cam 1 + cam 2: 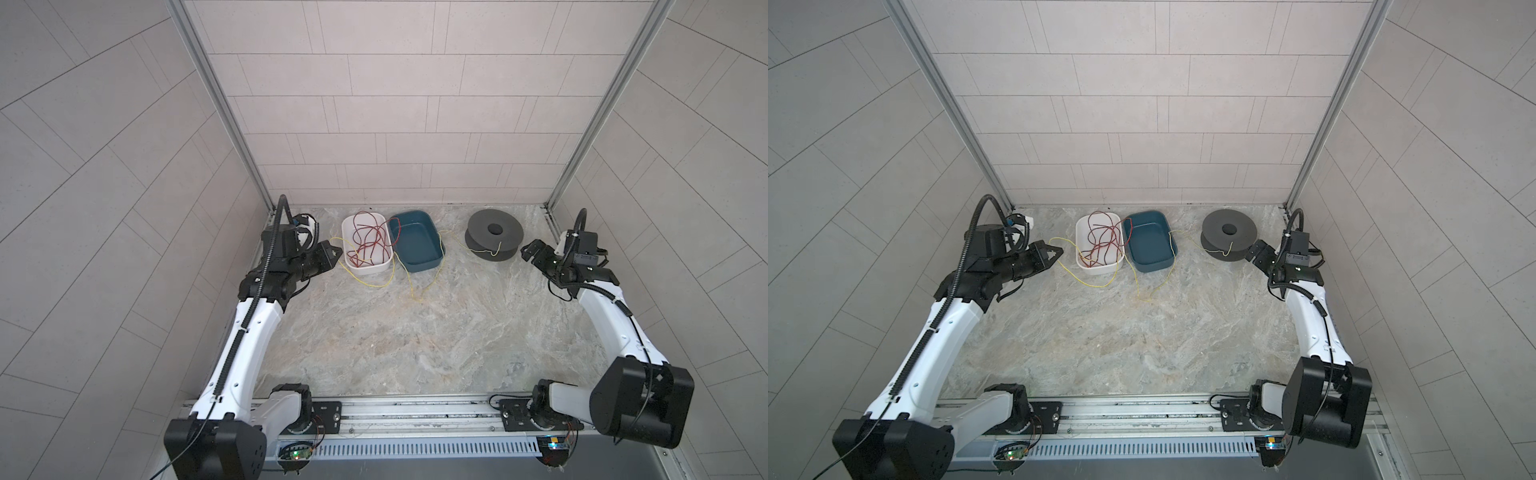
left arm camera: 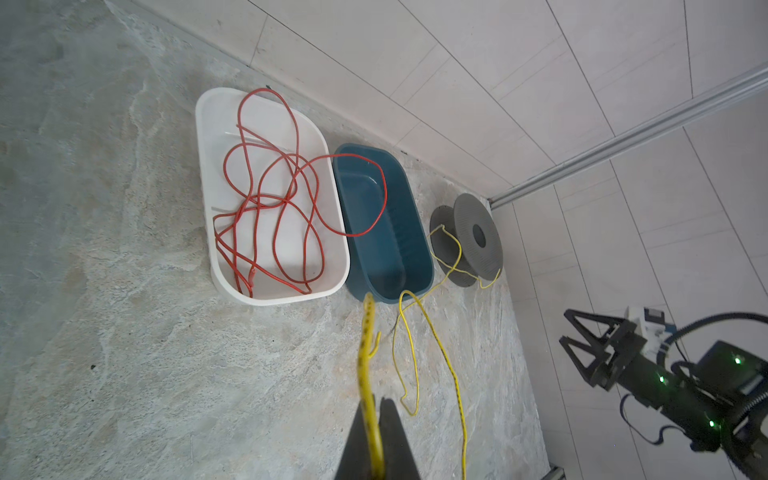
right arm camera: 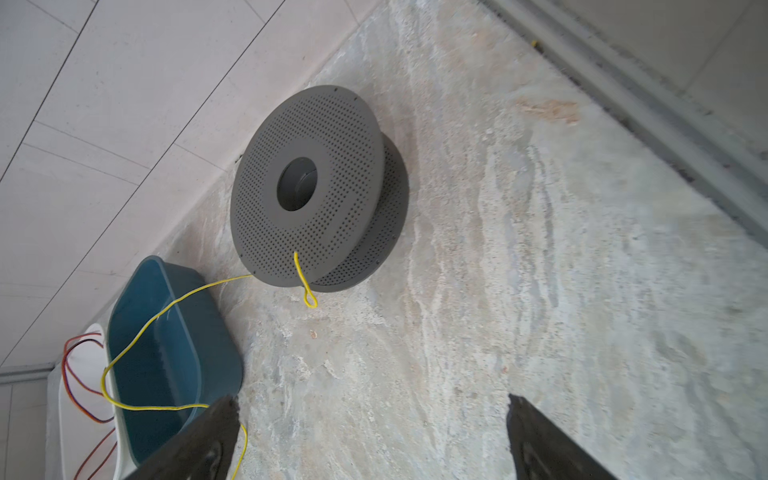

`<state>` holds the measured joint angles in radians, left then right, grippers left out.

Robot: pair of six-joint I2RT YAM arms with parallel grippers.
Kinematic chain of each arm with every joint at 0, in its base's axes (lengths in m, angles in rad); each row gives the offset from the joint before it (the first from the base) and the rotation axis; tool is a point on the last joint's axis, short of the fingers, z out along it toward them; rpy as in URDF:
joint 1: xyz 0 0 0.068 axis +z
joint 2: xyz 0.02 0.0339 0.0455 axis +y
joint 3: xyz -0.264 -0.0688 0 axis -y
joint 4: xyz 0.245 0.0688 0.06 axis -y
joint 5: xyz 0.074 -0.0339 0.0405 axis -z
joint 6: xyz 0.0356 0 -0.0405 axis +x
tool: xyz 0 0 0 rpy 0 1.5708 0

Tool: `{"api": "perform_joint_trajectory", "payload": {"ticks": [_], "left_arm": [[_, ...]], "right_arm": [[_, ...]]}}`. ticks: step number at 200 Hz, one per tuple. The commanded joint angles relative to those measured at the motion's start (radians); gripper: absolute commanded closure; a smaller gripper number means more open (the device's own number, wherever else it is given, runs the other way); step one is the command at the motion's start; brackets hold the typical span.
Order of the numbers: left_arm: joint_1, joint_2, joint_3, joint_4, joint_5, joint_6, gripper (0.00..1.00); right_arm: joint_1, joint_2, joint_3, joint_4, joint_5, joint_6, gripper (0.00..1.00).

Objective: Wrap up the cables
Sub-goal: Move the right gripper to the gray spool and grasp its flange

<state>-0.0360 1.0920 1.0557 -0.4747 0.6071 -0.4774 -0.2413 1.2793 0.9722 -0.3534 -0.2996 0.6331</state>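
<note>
Left gripper (image 2: 377, 409) clamped on yellow cable (image 2: 365, 349); right gripper (image 3: 372, 401) spread wide, empty. We'd steady spool (image 1: 493, 239) near tabletop's (image 1: 395, 340) far right corner, draw slack clear of blue tub (image 1: 419, 266).

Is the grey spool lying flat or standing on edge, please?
Lying flat: the spool rests on one flange, hub hole facing up.

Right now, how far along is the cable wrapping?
Barely started. Done: one end of the yellow wire is hooked through a hole in the spool. In hand: the left hand is shut on that wire; the right hand is open beside the spool. Left: most of it lies loose on the table, and the red wire sits in the white tub.
</note>
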Motion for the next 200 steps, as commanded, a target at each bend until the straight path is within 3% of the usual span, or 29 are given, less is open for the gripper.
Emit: {"api": "perform_joint_trajectory", "payload": {"ticks": [1, 31, 81, 168, 200], "left_arm": [[-0.014, -0.004, 0.025, -0.047, 0.049, 0.078, 1.00], [-0.016, 0.007, 0.031, -0.044, 0.094, 0.040, 1.00], [-0.016, -0.023, 0.087, -0.169, 0.013, 0.112, 1.00], [-0.015, -0.051, 0.027, -0.170, 0.049, 0.116, 1.00], [-0.016, -0.057, 0.007, -0.168, 0.082, 0.118, 1.00]], "right_arm": [[0.002, 0.057, 0.006, 0.137, -0.030, 0.076, 0.02], [-0.001, 0.160, -0.001, 0.282, -0.048, 0.153, 0.11], [-0.033, 0.347, -0.045, 0.588, -0.179, 0.323, 0.19], [-0.039, 0.579, -0.010, 0.852, -0.235, 0.402, 0.23], [-0.039, 0.671, 0.011, 0.972, -0.246, 0.456, 0.34]]}}
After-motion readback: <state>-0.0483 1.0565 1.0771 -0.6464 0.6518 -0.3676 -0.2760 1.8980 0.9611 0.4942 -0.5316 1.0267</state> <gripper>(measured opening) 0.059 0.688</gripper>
